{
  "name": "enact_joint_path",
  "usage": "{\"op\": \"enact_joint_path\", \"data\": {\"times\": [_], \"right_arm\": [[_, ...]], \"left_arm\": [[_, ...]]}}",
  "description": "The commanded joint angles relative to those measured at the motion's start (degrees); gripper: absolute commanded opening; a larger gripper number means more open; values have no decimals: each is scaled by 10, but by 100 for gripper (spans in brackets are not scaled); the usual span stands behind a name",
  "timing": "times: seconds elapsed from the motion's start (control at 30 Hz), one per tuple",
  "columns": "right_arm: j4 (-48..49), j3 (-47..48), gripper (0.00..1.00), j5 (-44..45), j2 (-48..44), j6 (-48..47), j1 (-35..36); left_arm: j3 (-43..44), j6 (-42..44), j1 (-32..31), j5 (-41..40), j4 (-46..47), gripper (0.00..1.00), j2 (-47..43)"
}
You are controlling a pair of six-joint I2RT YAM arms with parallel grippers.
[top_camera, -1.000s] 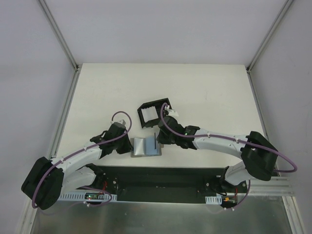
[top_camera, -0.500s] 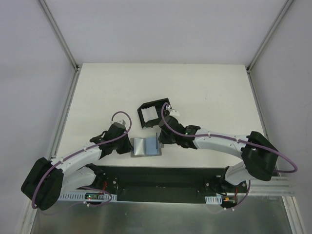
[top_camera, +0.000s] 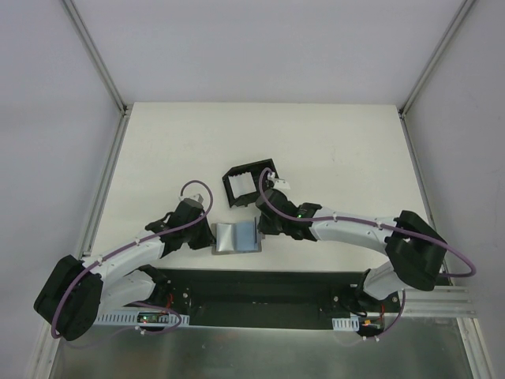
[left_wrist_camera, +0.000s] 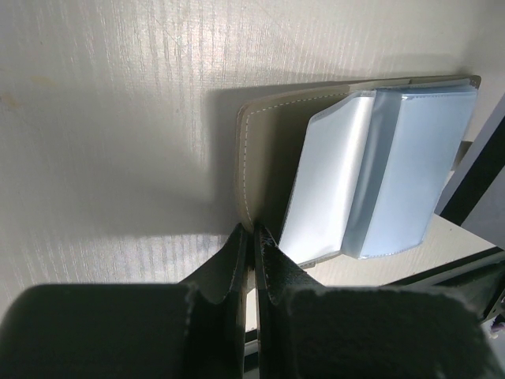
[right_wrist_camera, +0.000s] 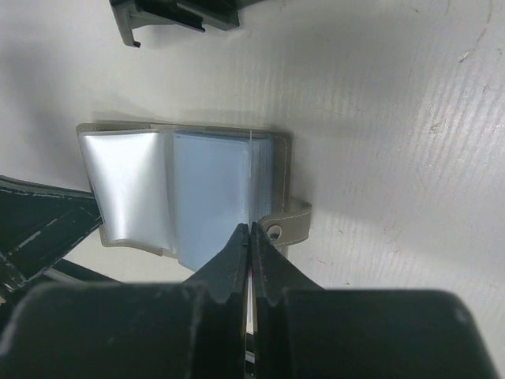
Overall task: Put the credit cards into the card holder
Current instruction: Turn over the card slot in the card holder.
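Observation:
A grey wallet lies open near the table's front edge, its clear card sleeves facing up. My left gripper is shut on the wallet's left cover, which runs in between the fingers. At the wallet's right side, by the snap tab, my right gripper is shut on a thin credit card. The card shows only edge-on, as a pale and reddish strip between the pads. The black tray stands just beyond the wallet, its near wall at the top of the right wrist view.
The arms' black base plate runs along the near edge right behind the wallet. Aluminium rails border the white table on both sides, and bare table stretches beyond and to the right of the tray.
The right gripper has shifted a little over the wallet's right edge with the card still pinched. The left arm and wallet have stayed put.

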Motion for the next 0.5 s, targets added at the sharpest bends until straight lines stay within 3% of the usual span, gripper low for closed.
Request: {"op": "enact_joint_path", "data": {"times": [0.0,0.47], "right_arm": [[1,13,1,-7,17,-1,-1],[36,32,0,-38,0,-21,-1]], "left_arm": [[-11,13,-4,-10,-42,0,12],[-9,16,-4,2,-33,0,23]]}}
